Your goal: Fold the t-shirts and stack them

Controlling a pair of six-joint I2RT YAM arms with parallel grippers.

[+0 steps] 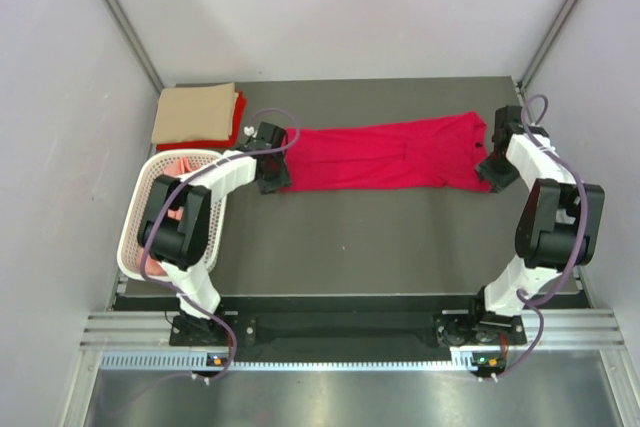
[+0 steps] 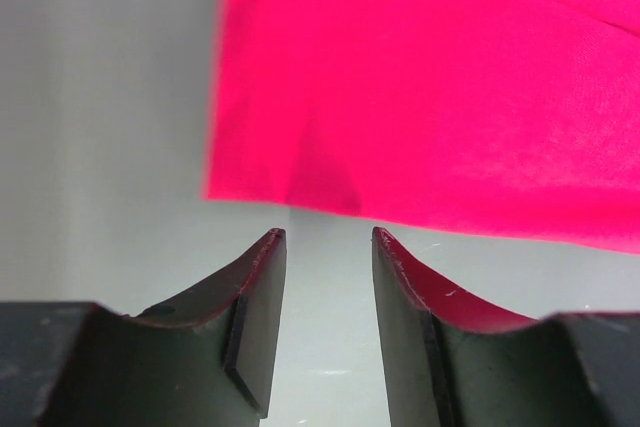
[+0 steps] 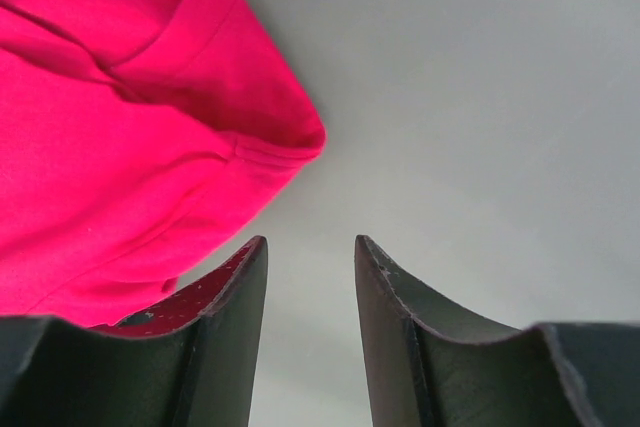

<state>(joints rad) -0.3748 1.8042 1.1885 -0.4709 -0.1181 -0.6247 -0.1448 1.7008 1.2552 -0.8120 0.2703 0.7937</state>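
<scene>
Crimson t-shirt (image 1: 385, 154) lies between parted, seemingly empty left fingers (image 2: 255, 297) and right fingers (image 3: 390, 317).

Nothing legible shows in any view — no text, brand, number or sign. The crimson t-shirt (image 1: 385, 155) shows only plain cloth, and the small coloured marks (image 1: 487, 358) at the lower edge of the top view are too tiny to read.

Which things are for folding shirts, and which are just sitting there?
For the job: bright crimson cloth t-shirt spread flat; folded tan cloth shirt atop folded red cloth shirt; salmon pink cloth; left end effector and right end effector, both open.
Just sitting there: white plastic mesh basket holding the pink cloth; dark grey table.
</scene>
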